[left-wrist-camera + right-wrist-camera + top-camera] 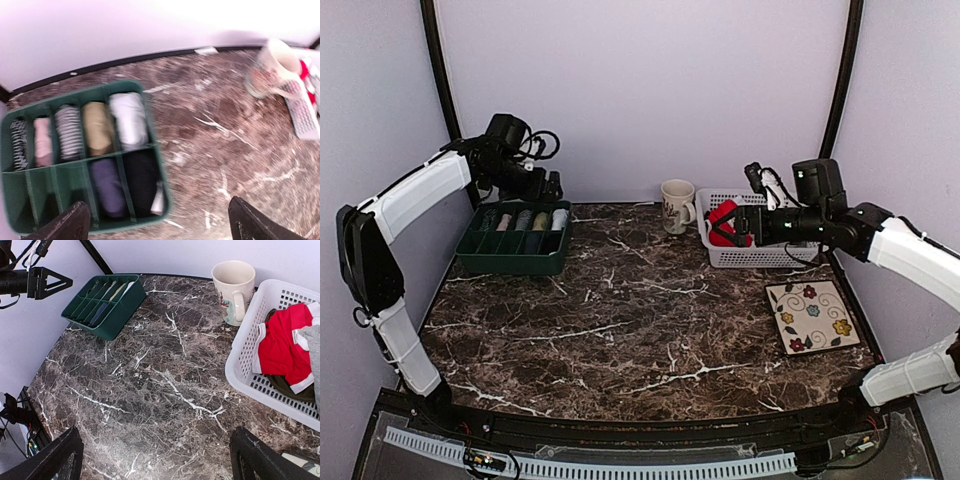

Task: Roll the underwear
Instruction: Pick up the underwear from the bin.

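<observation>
A red underwear with white trim lies in a white basket on a dark garment, with a grey garment at the view's right edge. In the top view the red piece shows beside my right gripper, which is open and empty above the marble. My left gripper hovers over a green divided tray, open and empty. The tray holds several rolled garments, among them a navy roll and a black roll.
A cream mug stands left of the basket, also seen in the right wrist view. A floral tile lies at the right. Purple walls and black posts close the back and sides.
</observation>
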